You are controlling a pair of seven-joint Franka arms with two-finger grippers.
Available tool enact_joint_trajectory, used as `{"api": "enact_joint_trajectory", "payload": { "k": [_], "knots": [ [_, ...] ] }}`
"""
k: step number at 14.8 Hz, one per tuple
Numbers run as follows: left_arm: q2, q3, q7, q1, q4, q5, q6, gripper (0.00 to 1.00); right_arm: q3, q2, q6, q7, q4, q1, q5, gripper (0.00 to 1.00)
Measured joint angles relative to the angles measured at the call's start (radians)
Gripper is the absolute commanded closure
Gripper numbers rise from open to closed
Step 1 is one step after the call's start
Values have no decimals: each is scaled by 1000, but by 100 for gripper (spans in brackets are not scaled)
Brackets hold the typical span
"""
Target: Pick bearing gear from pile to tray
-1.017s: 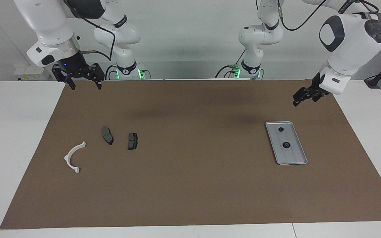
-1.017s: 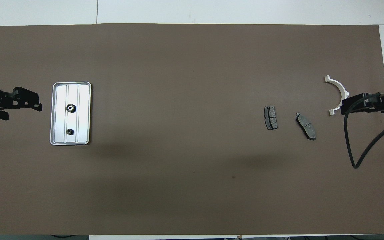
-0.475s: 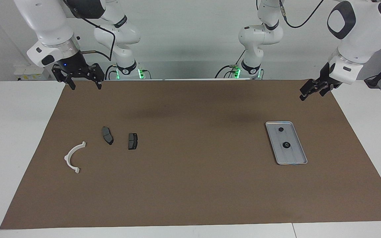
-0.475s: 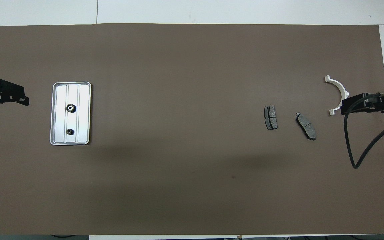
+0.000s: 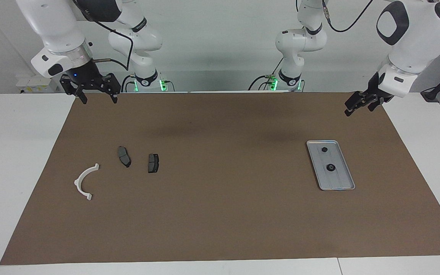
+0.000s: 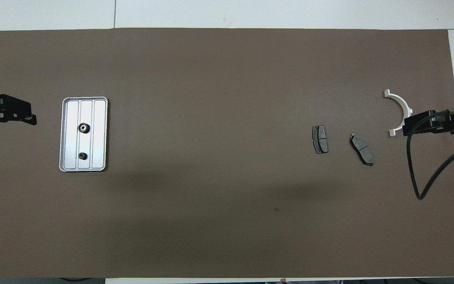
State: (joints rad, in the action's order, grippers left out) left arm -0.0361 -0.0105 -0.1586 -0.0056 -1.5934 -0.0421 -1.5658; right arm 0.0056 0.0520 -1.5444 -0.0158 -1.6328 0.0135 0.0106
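Hovering with nothing held, the left gripper (image 5: 353,107) hangs in the air by the mat's side edge at the left arm's end of the table, about midway between the robots' side and the far side, jaws spread wide and empty. Right gripper (image 5: 96,95) hangs over the mat edge at the right arm's end, also about midway between those sides, fingers wide apart, nothing between them; a black cable (image 6: 424,169) loops off it in the overhead view. Brown mat (image 5: 220,214) covers most of the white table (image 5: 13,152). Silver tray (image 6: 64,134) lies flat toward the left arm's end, long side running away from the robots, faint lengthwise ridges visible. Two small black toothed gears sit in it, apart from each other: larger gear (image 6: 83,127) farther from the robots, smaller gear (image 6: 82,156) nearer. Leftover parts lie toward the right arm's end, well apart from the tray: white half-ring bracket (image 5: 84,182), dark brake pad (image 5: 124,156) just beside it and nearer the robots, second brake pad (image 5: 153,163) next to that toward table centre. None touch. No readable writing or labels on any part.
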Motion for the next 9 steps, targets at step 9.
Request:
{"api": "enact_joint_trajectory", "payload": {
  "k": [9],
  "knots": [
    [0,1,55,0,0,19,0,0,0,0,0,0,0,0,0,0]
  ]
}}
